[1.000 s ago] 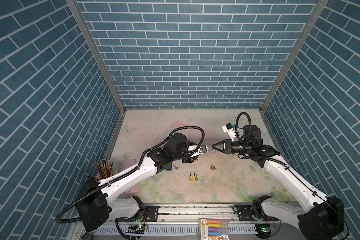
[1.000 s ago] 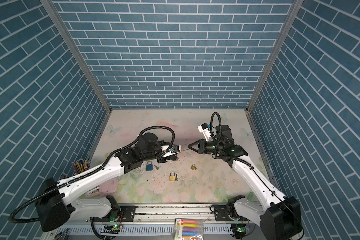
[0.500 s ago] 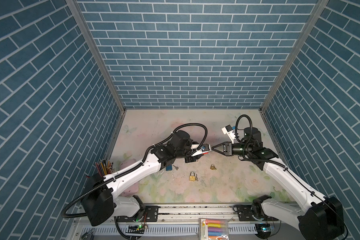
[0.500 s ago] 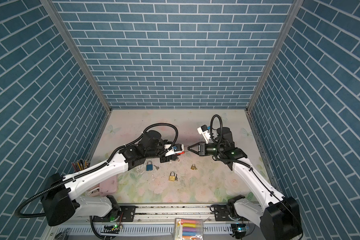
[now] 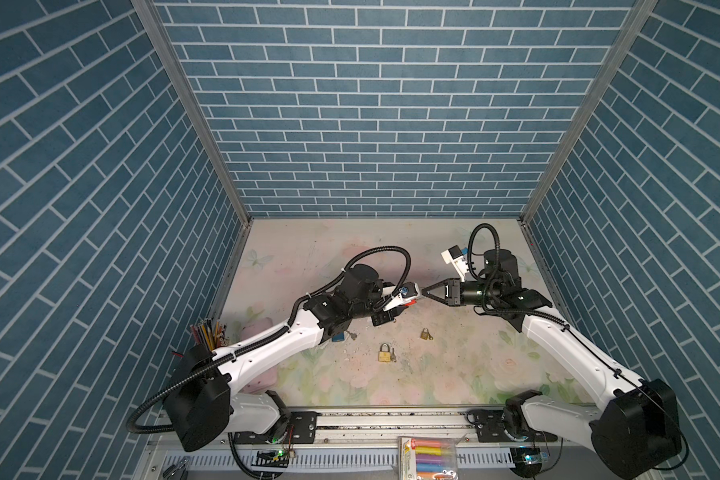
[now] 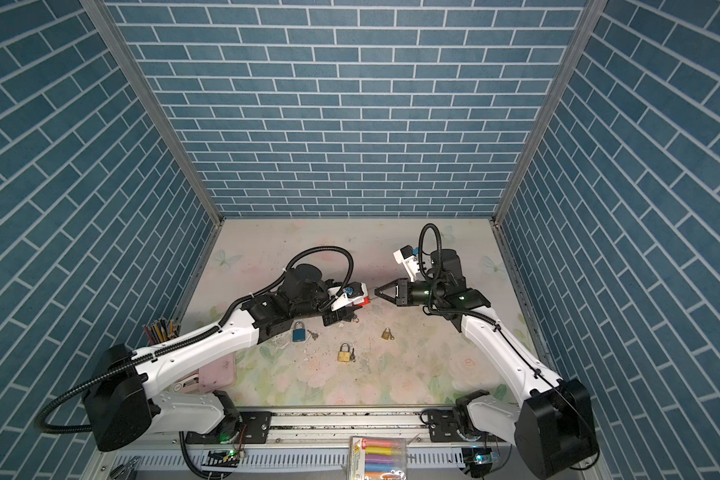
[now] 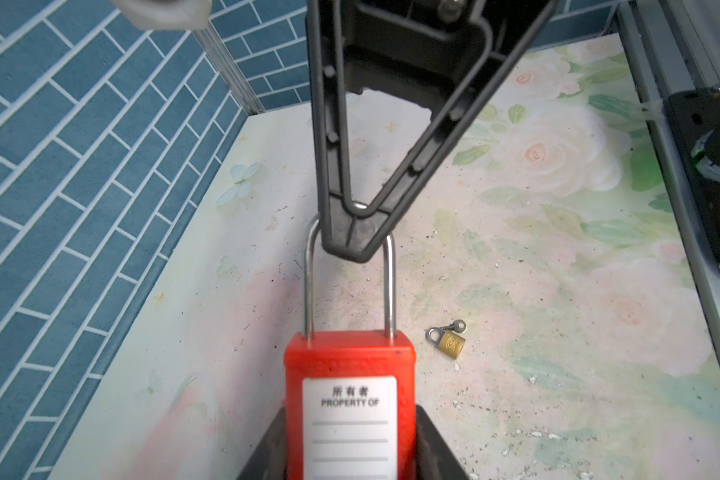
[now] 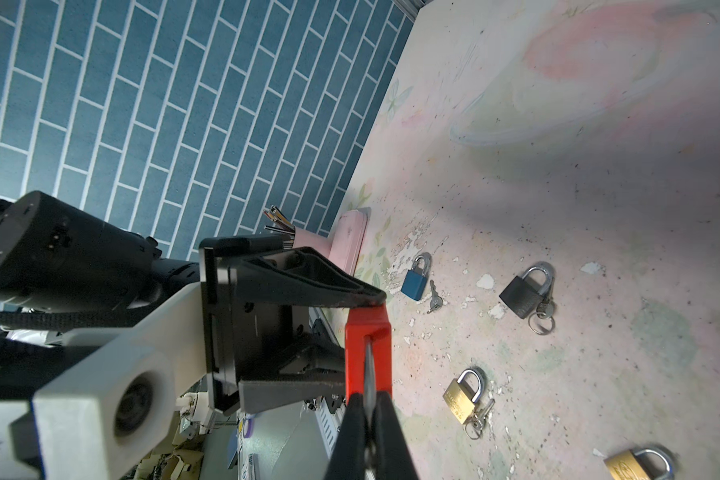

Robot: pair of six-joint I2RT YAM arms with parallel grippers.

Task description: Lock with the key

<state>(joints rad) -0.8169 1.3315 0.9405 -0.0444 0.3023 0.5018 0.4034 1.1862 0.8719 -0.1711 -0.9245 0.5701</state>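
I see the floral counter [image 5: 433, 382] from above, with my white left arm [image 5: 267, 349] and right arm [image 5: 570, 349] reaching in from opposite sides to meet near its middle. My left fingers [image 7: 431, 453] are partly closed around the body of the red padlock [image 7: 350, 361], holding it clear of the counter, while my right fingers [image 7: 333, 166] are pinched fully together on the top bend of its steel shackle [image 7: 307, 282]. Below them a blue padlock [image 6: 299, 332], a brass padlock [image 5: 384, 352] and a smaller brass padlock [image 5: 425, 333] lie loose on the counter.
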